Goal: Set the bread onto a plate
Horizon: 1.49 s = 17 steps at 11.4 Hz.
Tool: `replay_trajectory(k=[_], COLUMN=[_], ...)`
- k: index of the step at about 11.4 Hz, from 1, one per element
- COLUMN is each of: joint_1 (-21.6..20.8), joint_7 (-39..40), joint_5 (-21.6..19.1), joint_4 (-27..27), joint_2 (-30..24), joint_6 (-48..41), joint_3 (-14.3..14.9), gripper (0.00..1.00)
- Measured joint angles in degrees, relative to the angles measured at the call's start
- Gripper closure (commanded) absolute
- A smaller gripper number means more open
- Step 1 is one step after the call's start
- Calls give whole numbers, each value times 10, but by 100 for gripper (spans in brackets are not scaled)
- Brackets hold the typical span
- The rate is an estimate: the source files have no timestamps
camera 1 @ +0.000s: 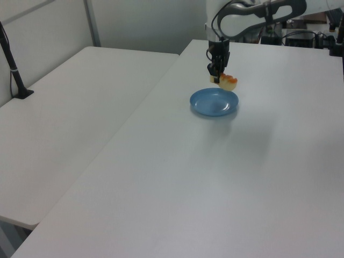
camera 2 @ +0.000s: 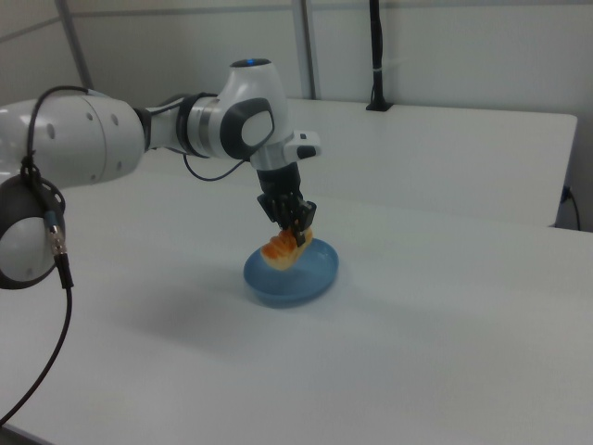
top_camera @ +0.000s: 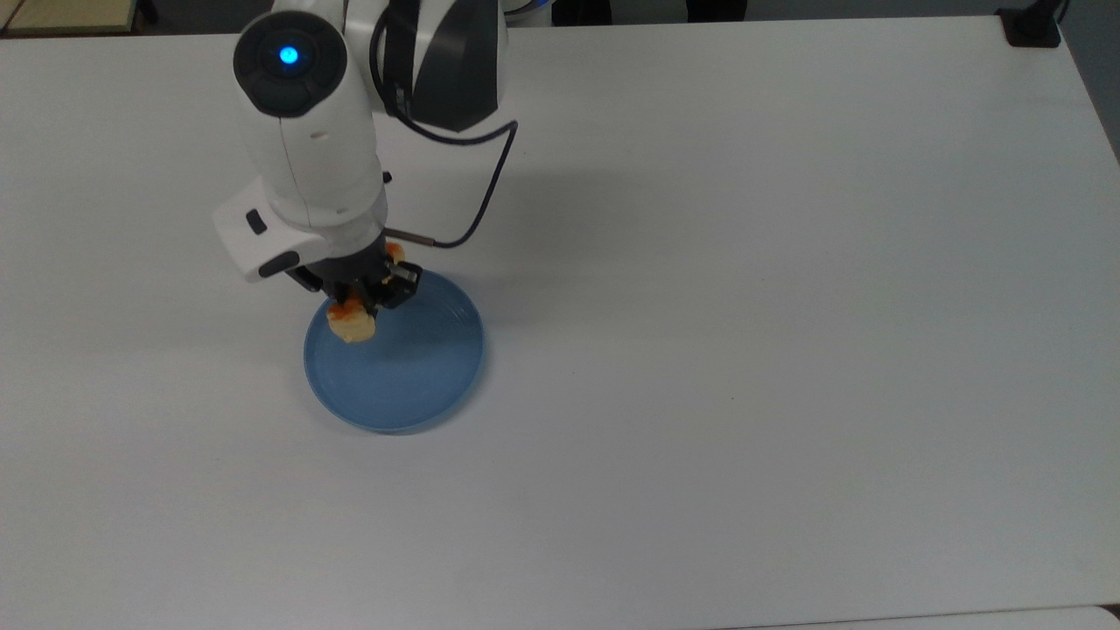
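My gripper (top_camera: 360, 300) (camera 1: 217, 74) (camera 2: 296, 232) is shut on the bread (top_camera: 351, 322) (camera 1: 228, 82) (camera 2: 282, 249), a small cream roll with orange-brown patches. The roll hangs tilted a little above the light blue plate (top_camera: 411, 381) (camera 1: 207, 105) (camera 2: 315, 273), over its upper left part in the top view. In the left view and the right view the roll hides part of the plate. The plate lies flat on the white table (top_camera: 744, 306).
The white arm (top_camera: 306, 131) reaches in from the top view's upper edge, with a black cable (top_camera: 477, 210) looping beside it. A second white table (camera 1: 70, 107) adjoins in the left view's left. A black post (camera 2: 375, 56) stands at the right view's far edge.
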<state>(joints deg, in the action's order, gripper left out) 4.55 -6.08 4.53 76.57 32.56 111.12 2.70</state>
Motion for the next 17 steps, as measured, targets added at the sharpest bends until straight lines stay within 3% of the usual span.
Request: replay_trajectory(k=[4,5,6,7,8,15,17], joint_1=[-6,-9,-12,-15,-16,-14,-6], joint_7=[-38,-43,-48,-53,-55,-67,-68], joint_5=[0,0,0,0,0,1,1], joint_4=[-31,-32,-32,-32,-32,-38,-50], joint_2=[55,61,64,65,65,64,26], joint_6=[35,35,36,36,36,36,5], joint_3=[-1,-1,-1,-1,-1,0,1], gripper=[75,64,43,30,25,13,7])
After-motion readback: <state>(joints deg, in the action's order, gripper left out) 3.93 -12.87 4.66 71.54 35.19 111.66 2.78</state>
